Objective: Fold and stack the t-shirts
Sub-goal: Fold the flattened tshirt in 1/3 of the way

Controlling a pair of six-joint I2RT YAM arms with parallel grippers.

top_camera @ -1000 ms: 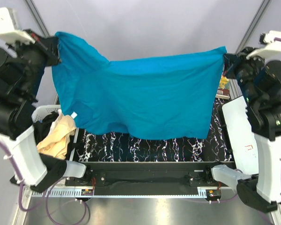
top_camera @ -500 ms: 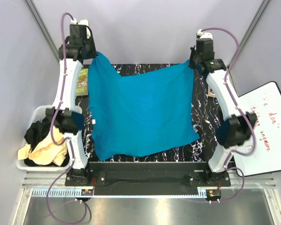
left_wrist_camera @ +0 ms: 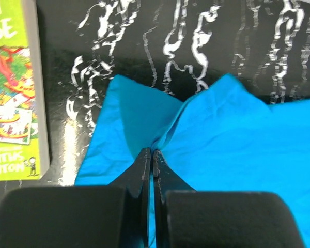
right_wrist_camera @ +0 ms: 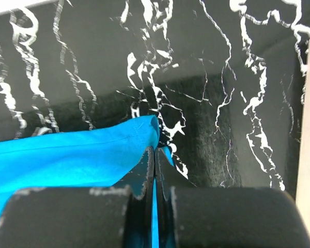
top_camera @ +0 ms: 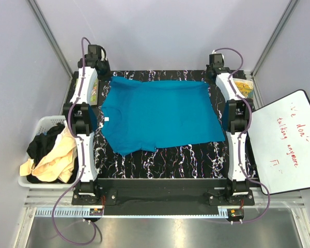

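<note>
The teal blue t-shirt (top_camera: 160, 113) lies partly on the black marbled table (top_camera: 175, 163), its far edge still held up. My left gripper (top_camera: 104, 76) is shut on its far left corner; the wrist view shows the teal cloth (left_wrist_camera: 232, 134) pinched between the closed fingers (left_wrist_camera: 151, 155). My right gripper (top_camera: 213, 77) is shut on its far right corner, with the cloth (right_wrist_camera: 77, 157) bunched at the closed gripper (right_wrist_camera: 155, 152). A black t-shirt (top_camera: 41, 144) and a cream-beige t-shirt (top_camera: 54, 160) lie crumpled in the basket at the left.
A white slatted basket (top_camera: 41, 124) stands off the table's left edge. A green book (top_camera: 94, 93) lies by the left gripper and shows in the left wrist view (left_wrist_camera: 10, 88). Another book (top_camera: 243, 87) lies at the far right. A whiteboard (top_camera: 287, 139) leans at the right.
Both arms have stretched away to the far edge and lowered. The teal shirt, held up hanging a second ago, now lies partly on the table, its far edge still held up by both corners.
</note>
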